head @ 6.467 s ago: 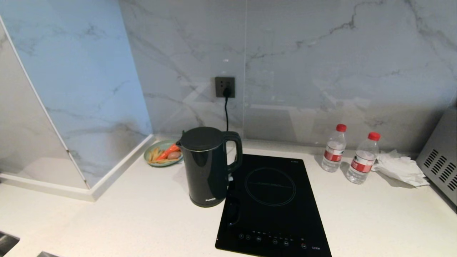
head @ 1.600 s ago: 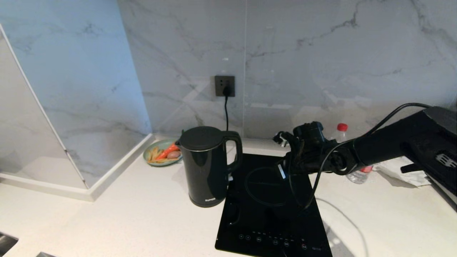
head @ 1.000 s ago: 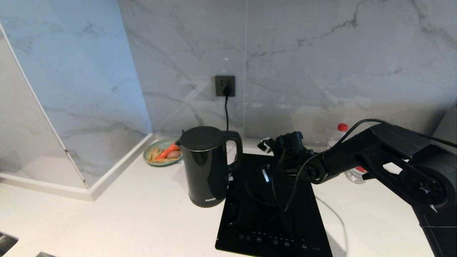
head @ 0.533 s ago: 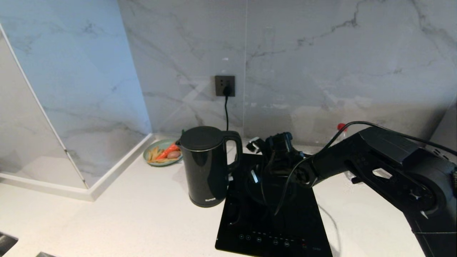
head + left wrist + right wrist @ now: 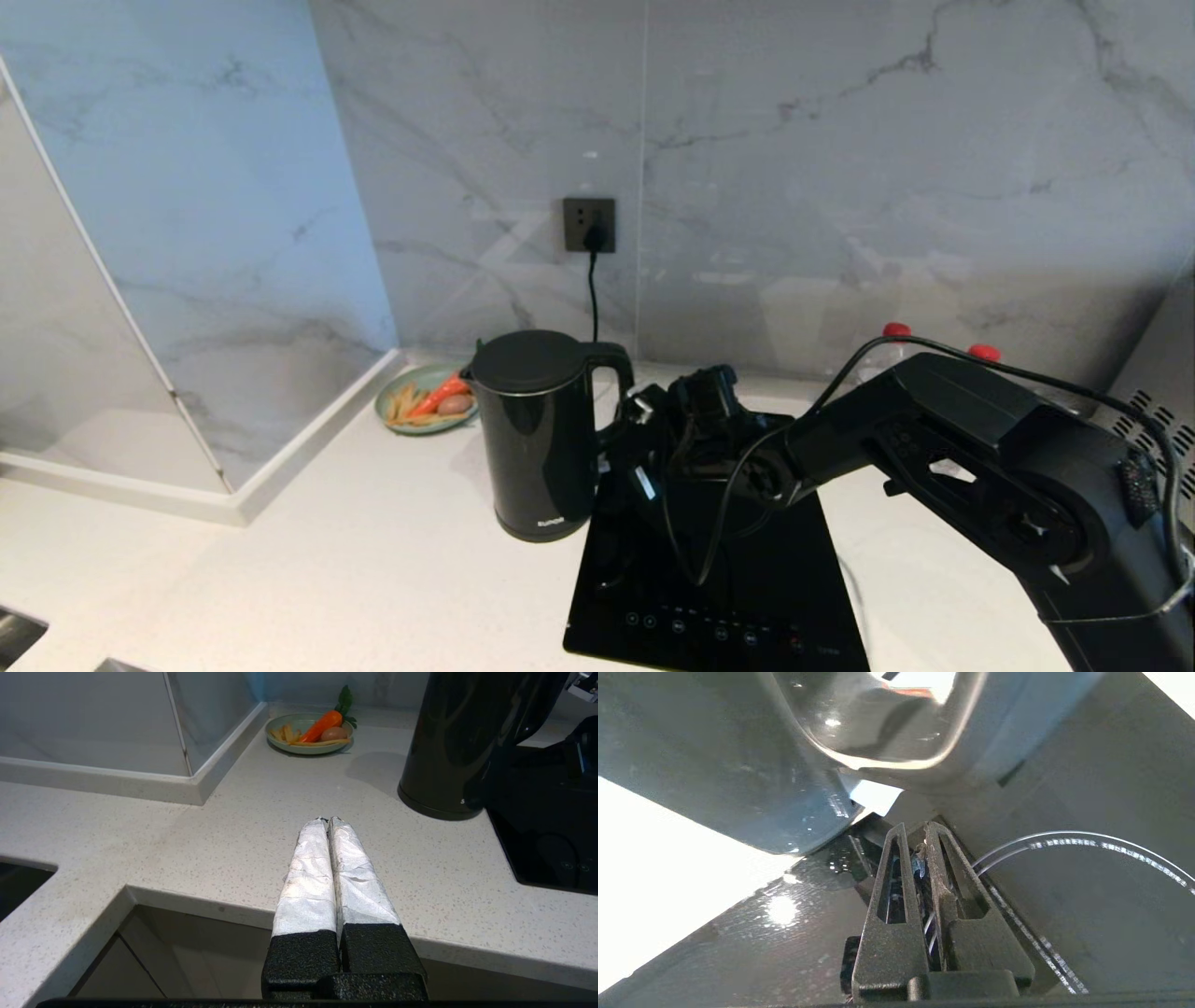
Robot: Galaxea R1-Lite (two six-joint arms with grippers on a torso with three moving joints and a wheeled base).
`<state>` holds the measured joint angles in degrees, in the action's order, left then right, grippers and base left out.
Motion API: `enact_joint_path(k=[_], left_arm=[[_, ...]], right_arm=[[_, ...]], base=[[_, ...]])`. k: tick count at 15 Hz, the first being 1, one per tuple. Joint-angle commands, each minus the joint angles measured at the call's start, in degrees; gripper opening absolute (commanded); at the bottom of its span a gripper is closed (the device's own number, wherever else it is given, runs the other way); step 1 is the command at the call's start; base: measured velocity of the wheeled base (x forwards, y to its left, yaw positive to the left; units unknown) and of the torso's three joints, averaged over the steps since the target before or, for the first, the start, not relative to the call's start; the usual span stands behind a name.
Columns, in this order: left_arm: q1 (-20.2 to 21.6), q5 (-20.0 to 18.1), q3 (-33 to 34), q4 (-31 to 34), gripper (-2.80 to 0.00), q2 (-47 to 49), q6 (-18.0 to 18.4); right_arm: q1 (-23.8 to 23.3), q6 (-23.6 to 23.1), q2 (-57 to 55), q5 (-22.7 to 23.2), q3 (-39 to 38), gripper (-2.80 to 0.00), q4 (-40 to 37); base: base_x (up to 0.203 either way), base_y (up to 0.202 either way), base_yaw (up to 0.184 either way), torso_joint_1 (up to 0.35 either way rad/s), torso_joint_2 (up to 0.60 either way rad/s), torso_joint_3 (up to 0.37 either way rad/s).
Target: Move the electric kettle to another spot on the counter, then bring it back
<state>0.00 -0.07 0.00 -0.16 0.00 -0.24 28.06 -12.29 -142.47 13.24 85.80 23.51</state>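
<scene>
The electric kettle (image 5: 541, 439) stands upright on the white counter (image 5: 373, 560), just left of the black cooktop, with its handle (image 5: 618, 392) turned to the right. My right gripper (image 5: 627, 446) reaches in low over the cooktop, close to the foot of the handle. In the right wrist view its fingers (image 5: 916, 833) are shut with nothing between them, just short of the kettle's body (image 5: 714, 765) and handle (image 5: 971, 728). My left gripper (image 5: 327, 821) hangs shut and empty over the counter's front edge, well in front of the kettle (image 5: 467, 742).
The black glass cooktop (image 5: 728, 579) lies under my right arm. A green plate of vegetables (image 5: 425, 397) sits behind the kettle. The kettle's cord runs up to a wall socket (image 5: 588, 224). Red bottle caps (image 5: 894, 329) show behind the arm. A sink cutout (image 5: 18, 882) lies at front left.
My right arm has come in from the right and slid left across the cooktop until its gripper is beside the kettle's handle. The kettle has not moved.
</scene>
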Motion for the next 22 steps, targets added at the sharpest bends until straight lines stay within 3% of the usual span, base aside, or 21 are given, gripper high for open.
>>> enact_joint_path(k=[1,8,9,22], left_arm=[[0.00,-0.01,0.18,-0.02,-2.80,-0.09,-0.02],[0.00,-0.01,0.18,-0.02,-2.80,-0.09,-0.02],[0.00,-0.01,0.18,-0.02,-2.80,-0.09,-0.02],[0.00,-0.01,0.18,-0.02,-2.80,-0.09,-0.02]], right_arm=[[-0.02,-0.94,-0.18,0.11,0.07,-2.80,0.13],[-0.11,-0.98,-1.68,-0.15,1.92,-2.80,1.20],[-0.11,-1.06,-1.76,-0.15,1.74,0.00,1.36],[-0.11,-1.07,-4.31,-1.20,2.10,0.00,6.99]], base=[[0.000,0.000,0.000,0.000,0.00,0.000],[0.000,0.000,0.000,0.000,0.00,0.000],[0.000,0.000,0.000,0.000,0.00,0.000],[0.000,0.000,0.000,0.000,0.00,0.000]])
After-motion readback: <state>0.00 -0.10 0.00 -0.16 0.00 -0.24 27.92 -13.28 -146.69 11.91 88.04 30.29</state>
